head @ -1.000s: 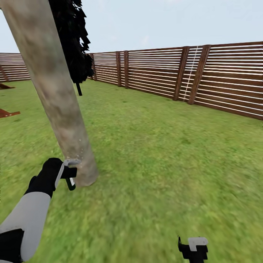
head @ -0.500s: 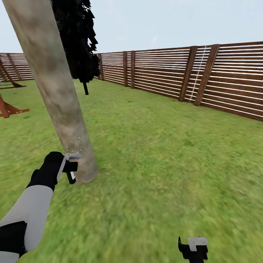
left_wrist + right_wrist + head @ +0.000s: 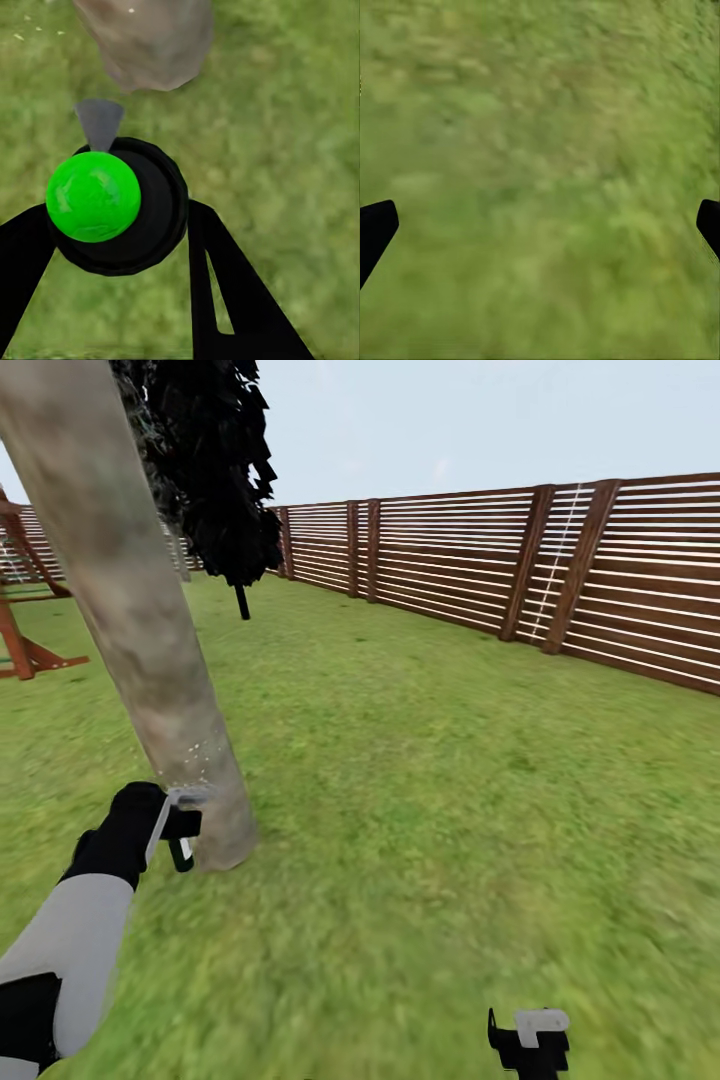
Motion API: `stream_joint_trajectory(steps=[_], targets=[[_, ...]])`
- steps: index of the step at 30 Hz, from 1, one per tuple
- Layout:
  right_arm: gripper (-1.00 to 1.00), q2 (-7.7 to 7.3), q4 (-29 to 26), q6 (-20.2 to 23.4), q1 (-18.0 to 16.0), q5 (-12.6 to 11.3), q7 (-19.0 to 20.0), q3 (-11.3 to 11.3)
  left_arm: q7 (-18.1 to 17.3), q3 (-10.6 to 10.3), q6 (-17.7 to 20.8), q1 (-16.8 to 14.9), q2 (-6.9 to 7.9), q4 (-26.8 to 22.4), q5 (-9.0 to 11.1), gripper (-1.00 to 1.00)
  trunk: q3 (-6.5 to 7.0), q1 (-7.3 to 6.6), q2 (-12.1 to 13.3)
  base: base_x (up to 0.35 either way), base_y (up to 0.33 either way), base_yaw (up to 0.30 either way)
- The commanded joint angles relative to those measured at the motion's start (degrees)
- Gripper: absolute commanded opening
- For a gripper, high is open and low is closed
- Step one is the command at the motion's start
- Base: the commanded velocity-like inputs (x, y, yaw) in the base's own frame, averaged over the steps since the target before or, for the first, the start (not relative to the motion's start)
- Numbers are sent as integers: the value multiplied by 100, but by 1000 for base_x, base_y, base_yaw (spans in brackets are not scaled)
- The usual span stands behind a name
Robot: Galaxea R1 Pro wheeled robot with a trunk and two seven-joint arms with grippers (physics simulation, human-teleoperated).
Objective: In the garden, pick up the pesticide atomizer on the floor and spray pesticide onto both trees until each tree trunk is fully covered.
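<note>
A thick mottled beige-grey tree trunk (image 3: 140,620) rises from the lawn at the left of the head view. My left gripper (image 3: 176,826) is shut on the pesticide atomizer (image 3: 183,838), a small dark bottle with a bright green round top, held right beside the trunk's base. Fine pale droplets (image 3: 195,763) speckle the bark just above it. In the left wrist view the atomizer (image 3: 112,202) sits between my black fingers (image 3: 225,292), its grey nozzle (image 3: 99,124) pointing at the trunk (image 3: 146,41). My right gripper (image 3: 530,1042) is low at the front, open over grass (image 3: 540,225).
Green lawn (image 3: 450,780) spreads to the right and ahead. A reddish-brown slatted fence (image 3: 520,570) bounds it at the back and right. A dark conifer (image 3: 215,470) stands behind the trunk. A red-brown wooden frame (image 3: 25,630) sits at the far left.
The camera has shifted, so the fence and conifer sit further right. My left gripper stays shut on the atomizer beside the trunk's base. The right gripper has not moved.
</note>
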Motion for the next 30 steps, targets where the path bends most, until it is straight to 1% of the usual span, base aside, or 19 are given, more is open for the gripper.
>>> stream_joint_trajectory(steps=[1, 4, 7, 9, 10, 11, 13, 14, 15, 17, 20, 22, 23, 24, 25, 26, 27, 29, 30], targets=[[100, -1, 3, 9, -2, 53, -59, 20, -61, 14, 18, 65, 65, 11, -14, -100, -5, -1, -2, 6, -270, 275], [100, -1, 3, 9, -2, 53, -59, 23, -61, 17, 6, 185, 107, 29, -54, -100, -5, -1, -2, 2, -271, 276], [100, -1, 3, 9, -2, 53, -59, 24, -58, 39, -22, 237, -17, 77, -37, -100, -5, -1, -2, 11, -272, 276], [100, -1, 3, 9, -2, 53, -59, 24, -48, 47, -37, 280, -187, 140, -59, -100, -5, -1, -2, 96, -269, 254], [100, -1, 3, 9, -2, 53, -59, 21, -43, 39, -43, 287, -214, 150, -66, -100, -5, -1, -2, 167, -252, 101], [100, -1, 3, 9, -2, 53, -59, 20, -38, 49, -47, 297, -191, 157, -69, -100, -5, -1, -2, 201, -245, 41], [100, -1, 3, 9, -2, 53, -59, 17, 1, 76, -54, 352, 2, 157, -71, -100, -5, -1, -2, 227, -237, 10], [100, -1, 3, 9, -2, 53, -59, 16, 45, 80, -55, 364, 78, 160, -71, -100, -5, -1, -2, 232, -234, 4], [100, -1, 3, 10, -2, 53, -59, 19, 115, 66, -74, 484, 124, 166, -73, -100, -5, -1, -2, 235, -234, 1], [100, 1, 3, 9, -2, 53, -59, 23, 149, 58, -138, 677, 79, 166, -51, -100, -5, -1, -2, 235, -234, 4], [100, 6, 3, 9, -2, 53, -59, 24, 157, 82, -173, 731, -73, 159, -29, -100, -5, -1, -2, 235, -233, 179], [100, 6, 3, 9, -2, 53, -59, 24, 158, 101, -177, 744, -81, 163, -34, -100, -5, -1, -2, 236, -233, 257], [100, 7, 3, 9, -2, 53, -59, 24, 158, 137, -181, 786, -53, 164, -35, -100, -5, -1, -2, 236, -233, 270], [100, 8, 3, 9, -2, 53, -59, 24, 158, 249, -220, 865, -22, 161, -37, -100, -5, -1, -2, 235, -233, 273], [100, 8, 3, 9, -2, 53, -59, 24, 158, 422, -392, 955, 21, 165, -49, -100, -5, -1, -2, 236, -233, 275], [100, 8, 3, 9, -2, 53, -59, 24, 158, 522, -658, 1006, 43, 212, -54, -100, -5, -1, -2, 236, -232, 276], [100, 8, 3, 9, -2, 53, -59, 24, 163, 551, -813, 1040, 16, 366, -63, -100, -5, -1, -2, 236, -231, 276], [100, 8, 3, 9, -2, 53, -59, 24, 177, 565, -901, 1058, -37, 528, -62, -100, -5, -1, -2, 237, -231, 277], [100, 8, 3, 9, -2, 53, -59, 24, 237, 576, -926, 1062, -97, 563, -48, -100, -5, -1, -2, 237, -231, 277]])
